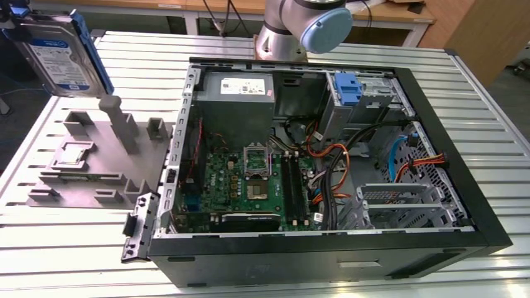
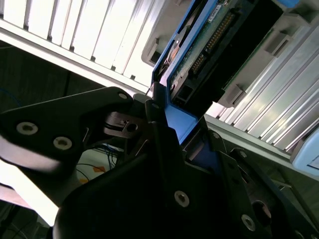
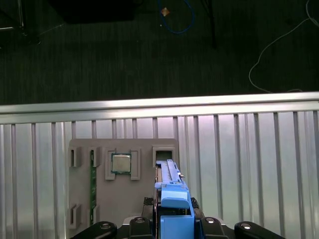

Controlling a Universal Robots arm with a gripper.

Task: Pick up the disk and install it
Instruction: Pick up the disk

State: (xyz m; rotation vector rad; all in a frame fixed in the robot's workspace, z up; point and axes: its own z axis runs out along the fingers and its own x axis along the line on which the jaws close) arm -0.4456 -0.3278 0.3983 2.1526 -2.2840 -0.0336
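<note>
Holding the disk: the disk (image 1: 58,54) is up in the air at the exterior view's left. It touches nothing below, and its label faces the camera at a bit of a tilt.
Bracket: the blue bracket (image 2: 180,121) frames the drive. The second wrist view looks along the circuit-board side with the connector.
Gripper: the gripper (image 3: 174,225) is pinched narrow on one end of that bracket. The dark fingers (image 2: 160,149) sit on either side of the blue plastic, so it's a real hold, not just a touch.
Below it: the grey fixture plate (image 3: 124,199) lies on the slatted table (image 1: 49,248), with a processor chip (image 3: 120,163) in one pocket. The pocket straight under the disk looks empty to me.
Posts: the fixture's upright posts (image 1: 124,127) stand just under the hanging disk.
Case: the open computer case (image 1: 331,264) lies to the exterior view's right, apart from the disk. Its motherboard (image 1: 248,180) is exposed and there's loose cabling (image 1: 339,167) near the bays.
Doing it well: I'd say this is the carry stage, with install not started. The hold is only on one end of plastic, so the drive could swing or slip. Move it slow, without jerks, and take it high enough to clear the posts and the case rim. Watch those cables too.
</note>
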